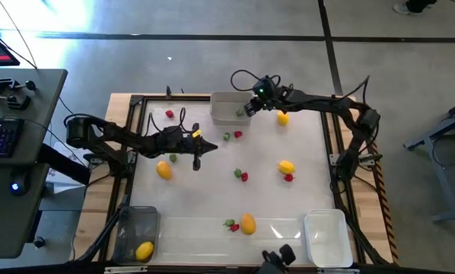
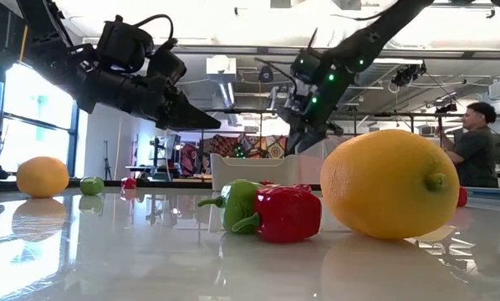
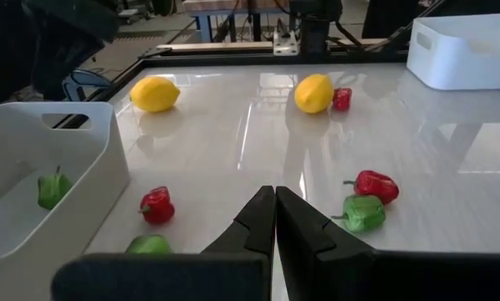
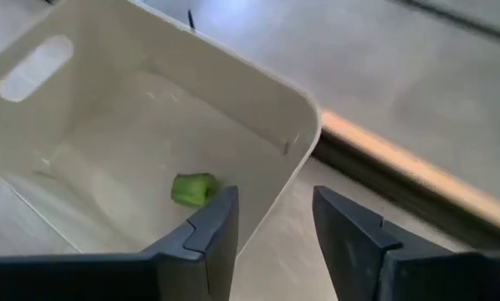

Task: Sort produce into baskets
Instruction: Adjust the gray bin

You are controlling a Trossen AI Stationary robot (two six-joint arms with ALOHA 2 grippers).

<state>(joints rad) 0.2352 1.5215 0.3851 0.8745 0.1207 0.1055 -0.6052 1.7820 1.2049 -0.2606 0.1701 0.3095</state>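
green piece in bin: one small green piece (image 4: 193, 189) lies on the floor of the pale grey bin (image 1: 229, 107), loose, touching neither finger; also seen in the left wrist view (image 3: 53, 190)
pale grey bin: at the far edge of the table, about mid-width; nothing else visible inside it
right gripper (image 4: 273, 219): above the grey bin's right end, fingers parted with a clear gap, holding nothing; high view puts it at the bin's corner (image 1: 250, 108)
left gripper (image 3: 275, 219): over the table's left-centre (image 1: 196, 158), fingers pressed together, nothing between them, off the surface
lemons: five yellow-orange ovals; one just right of the grey bin (image 1: 283, 117), one mid-right (image 1: 287, 167), one mid-left by the left arm (image 1: 163, 170), one at the near edge centre (image 1: 248, 223), one inside the dark-tinted bin (image 1: 144, 251)
dark-tinted bin (image 1: 136, 219): near left corner, holds that single lemon
white bin (image 1: 326, 237): near right corner; contents cannot be seen
red pieces: one far left (image 1: 169, 114), one near the grey bin's front (image 1: 238, 135), one at table centre (image 1: 244, 176), one just beside the mid-right lemon (image 1: 289, 178), one beside the near lemon (image 1: 234, 227)
green pieces on table: one beside the red near the grey bin (image 1: 227, 136), one touching the centre red (image 1: 237, 173), one by the mid-left lemon (image 1: 173, 157), one at the near edge with the red (image 1: 229, 223)
table (image 1: 212, 198): white glossy top, wooden frame around it
person (image 2: 474, 144): standing in the room beyond the table, low view, far right
desk with keyboard (image 1: 1, 137): left of the table, off the work area
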